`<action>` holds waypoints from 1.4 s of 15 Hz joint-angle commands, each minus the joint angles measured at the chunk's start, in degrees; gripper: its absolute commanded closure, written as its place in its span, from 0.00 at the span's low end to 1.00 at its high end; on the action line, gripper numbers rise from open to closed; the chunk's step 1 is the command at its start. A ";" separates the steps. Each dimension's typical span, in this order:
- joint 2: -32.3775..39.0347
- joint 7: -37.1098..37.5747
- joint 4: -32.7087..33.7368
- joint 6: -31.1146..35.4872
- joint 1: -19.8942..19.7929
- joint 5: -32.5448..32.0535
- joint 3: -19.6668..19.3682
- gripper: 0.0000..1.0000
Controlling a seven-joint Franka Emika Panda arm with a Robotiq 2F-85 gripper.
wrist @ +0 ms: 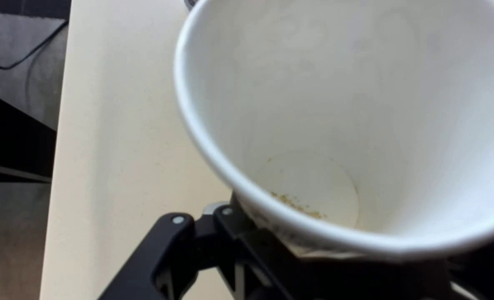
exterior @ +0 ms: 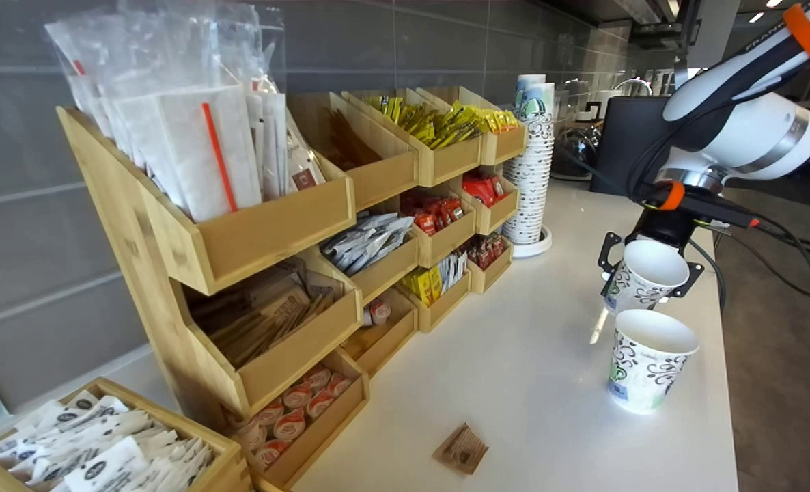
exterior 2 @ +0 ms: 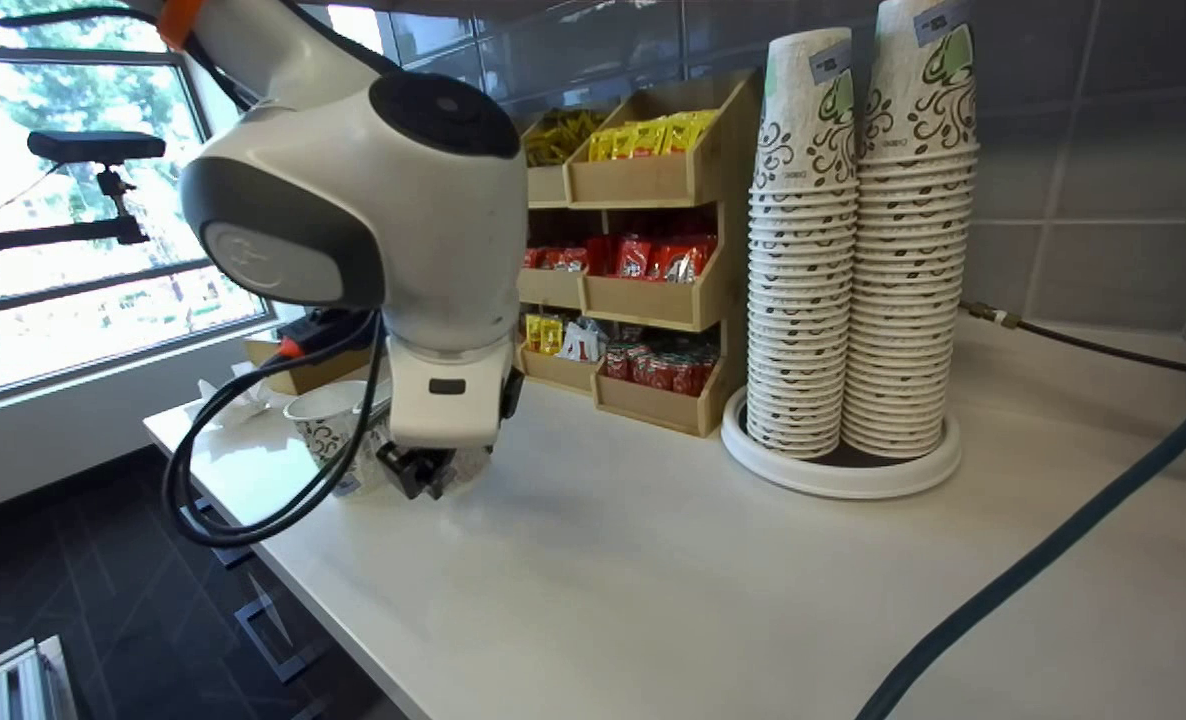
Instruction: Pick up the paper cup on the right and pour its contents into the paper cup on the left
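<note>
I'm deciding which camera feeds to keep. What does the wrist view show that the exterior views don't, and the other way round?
Wrist view only: brown specks at the bottom inside the held cup.
Exterior views only, and in both: yellow packets, red packets and stacked cups.
Shared: the held cup, the hand and the counter. I can't tell whether the standing cup reaches the wrist view's edge.

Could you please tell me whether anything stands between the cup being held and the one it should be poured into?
Nothing visible does: in an exterior view the held cup appears right behind the standing cup, with no object showing between them. Whether they touch is unclear. The brown packet lies off to the side.
</note>
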 commanded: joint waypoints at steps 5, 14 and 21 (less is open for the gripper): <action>-9.52 4.54 -1.96 4.85 1.48 -11.44 4.41 0.58; -10.60 1.97 -0.37 2.44 2.23 -11.35 5.40 0.58; -12.74 -0.83 -2.05 11.99 5.13 -19.13 11.28 0.58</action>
